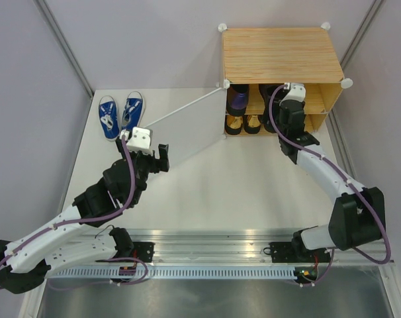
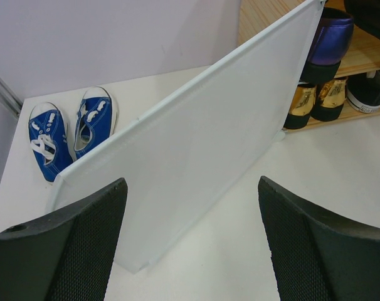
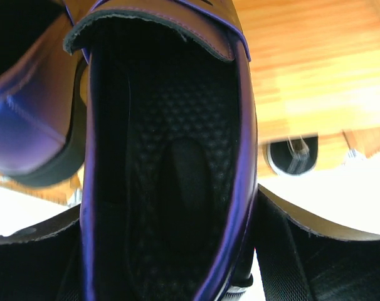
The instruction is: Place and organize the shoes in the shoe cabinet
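From above, the right gripper (image 1: 290, 93) reached into the upper shelf of the shoe cabinet (image 1: 280, 53). The blue sneakers (image 1: 120, 114) lay well left of the cabinet, beyond its swung-out door panel (image 1: 187, 126), and the gold shoes (image 1: 245, 123) sat on the cabinet's lower shelf.

In the left wrist view, the left gripper (image 2: 193, 244) stood wide open and empty, facing the door panel, with the sneakers behind it.

In the right wrist view, a purple dress shoe (image 3: 171, 157) filled the gap between the fingers (image 3: 315, 257). The claw looked closed on its flanks, just beside its mate (image 3: 27, 119).

To do this step well, it should probably settle the sole flat on the cabinet shelf, parallel to the mate, release gently, then back straight out so nothing drags.
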Robot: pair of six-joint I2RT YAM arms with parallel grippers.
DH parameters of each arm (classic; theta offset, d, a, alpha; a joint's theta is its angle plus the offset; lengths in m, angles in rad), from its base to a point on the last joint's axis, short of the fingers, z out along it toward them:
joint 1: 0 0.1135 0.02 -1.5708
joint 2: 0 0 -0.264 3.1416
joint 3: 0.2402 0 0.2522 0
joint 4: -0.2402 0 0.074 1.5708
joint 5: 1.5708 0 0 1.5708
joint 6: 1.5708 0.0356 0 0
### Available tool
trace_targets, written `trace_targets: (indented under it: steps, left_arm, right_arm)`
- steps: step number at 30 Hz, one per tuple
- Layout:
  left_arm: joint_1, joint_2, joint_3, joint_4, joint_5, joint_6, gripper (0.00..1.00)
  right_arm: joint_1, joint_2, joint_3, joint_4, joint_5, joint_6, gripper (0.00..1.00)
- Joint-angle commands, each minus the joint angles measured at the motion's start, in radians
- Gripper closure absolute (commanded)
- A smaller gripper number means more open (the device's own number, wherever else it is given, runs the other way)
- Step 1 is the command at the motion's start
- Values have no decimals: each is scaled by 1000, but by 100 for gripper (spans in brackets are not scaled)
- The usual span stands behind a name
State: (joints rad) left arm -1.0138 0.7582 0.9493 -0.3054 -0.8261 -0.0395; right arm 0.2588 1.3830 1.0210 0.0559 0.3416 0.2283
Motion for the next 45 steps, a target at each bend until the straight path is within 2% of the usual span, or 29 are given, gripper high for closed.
trace_targets:
  steps: [1, 9, 22, 24, 27, 28, 30, 31, 34, 36, 37, 39, 41, 45]
  left_arm:
    - [4, -10, 11, 12, 16, 18, 12]
    - [4, -14, 11, 12, 15, 21, 12]
    - [4, -5, 14, 11, 13, 26, 12]
    - [4, -13, 14, 8, 13, 29, 12]
    - [4, -19, 14, 8, 12, 30, 12]
    - [4, -19, 13, 8, 12, 30, 12]
    - [4, -16, 14, 6, 18, 30, 12]
    - [4, -17, 14, 8, 18, 30, 12]
    - [4, -14, 14, 6, 19, 32, 11]
    - [4, -14, 16, 6, 19, 32, 11]
    - [4, -14, 14, 8, 19, 32, 11]
    - [4, -13, 14, 6, 21, 33, 11]
    - [4, -13, 14, 6, 19, 32, 11]
    - [4, -14, 14, 5, 21, 32, 11]
  right_arm:
    - [-13, 37, 135, 202, -33, -26, 99]
    - [-18, 169, 221, 243, -56, -15, 99]
    - [-23, 298, 309, 280, -79, 19, 99]
    - [-23, 313, 315, 280, -79, 23, 96]
    - [-26, 333, 327, 275, -78, 34, 86]
    - [-26, 335, 327, 274, -81, 39, 76]
    - [-30, 343, 327, 274, -92, 51, 65]
    - [-32, 346, 329, 274, -93, 55, 54]
    - [-33, 352, 337, 269, -101, 63, 37]
    - [-33, 355, 344, 259, -102, 62, 32]
    - [-33, 353, 346, 254, -101, 63, 25]
    - [-33, 352, 352, 245, -102, 59, 22]
    - [-33, 350, 358, 234, -102, 60, 5]
    - [-33, 344, 361, 223, -107, 51, 2]
